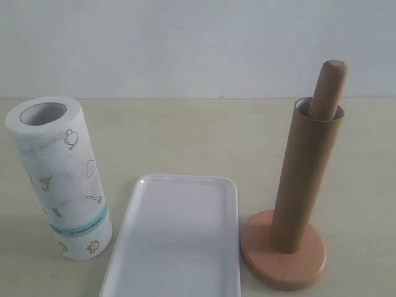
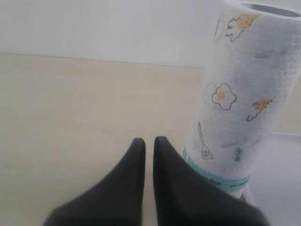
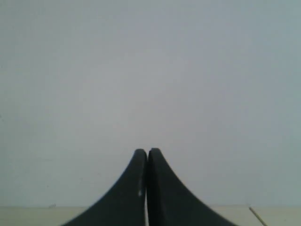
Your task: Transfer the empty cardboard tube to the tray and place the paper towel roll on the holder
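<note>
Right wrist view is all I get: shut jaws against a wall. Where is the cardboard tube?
Observer: The empty cardboard tube stands sleeved over the pole of the holder.
Operator: Is the tray free?
Observer: The tray lies bare beside the holder's base.
Operator: And the towel roll?
Observer: The paper towel roll stands upright; the left wrist view shows it close to the shut left gripper.
</note>
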You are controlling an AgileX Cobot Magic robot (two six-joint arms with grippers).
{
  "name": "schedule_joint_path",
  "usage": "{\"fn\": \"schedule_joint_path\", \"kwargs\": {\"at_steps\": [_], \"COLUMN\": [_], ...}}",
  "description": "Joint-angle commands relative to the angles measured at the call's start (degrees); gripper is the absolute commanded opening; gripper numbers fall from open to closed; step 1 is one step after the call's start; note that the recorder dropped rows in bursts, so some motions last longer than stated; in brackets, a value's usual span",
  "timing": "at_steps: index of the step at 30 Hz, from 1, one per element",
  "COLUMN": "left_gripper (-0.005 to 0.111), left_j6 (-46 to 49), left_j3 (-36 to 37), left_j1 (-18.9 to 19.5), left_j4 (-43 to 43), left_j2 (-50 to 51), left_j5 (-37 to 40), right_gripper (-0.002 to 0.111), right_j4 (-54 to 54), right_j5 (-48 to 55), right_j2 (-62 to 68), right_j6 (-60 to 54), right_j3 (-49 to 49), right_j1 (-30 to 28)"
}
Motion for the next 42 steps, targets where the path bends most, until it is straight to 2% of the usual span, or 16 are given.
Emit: {"fn": "schedule_joint_path", "kwargs": {"at_steps": [1,7,16,19,26,32,38,42], "left_gripper": [0.006,0.006,0.006,0.006,0.006,0.006,0.006,0.006], "left_j6": [-0.4,-0.4,-0.4,-0.4,-0.4,-0.4,-0.4,-0.4], "left_j3": [0.2,0.2,0.2,0.2,0.2,0.2,0.2,0.2], "left_j1": [0.2,0.2,0.2,0.2,0.2,0.2,0.2,0.2], "left_j4": [0.1,0.1,0.1,0.1,0.1,0.1,0.1,0.1], "left_j2": [-0.2,-0.2,-0.2,-0.2,-0.2,-0.2,-0.2,-0.2], "left_j5": [-0.2,-0.2,-0.2,-0.2,-0.2,-0.2,-0.2,-0.2], "right_gripper": [0.000,0.000,0.000,0.000,0.000,0.000,0.000,0.000], "right_j4": [-0.6,-0.6,-0.6,-0.6,-0.6,-0.6,-0.6,-0.6], "right_j5": [1.1,0.3,2.4,3.7,4.3,3.8,0.4,-5.6], "right_j2": [2.9,2.7,2.9,2.9,3.9,13.7,21.8,24.7], "right_j6": [0.0,0.0,10.2,10.6,9.2,5.6,0.0,-1.7], "right_j3": [-0.6,-0.6,-0.5,-0.5,1.2,3.3,5.9,9.8], "right_j1": [-0.3,-0.3,-0.1,1.7,10.3,19.4,27.9,33.7]}}
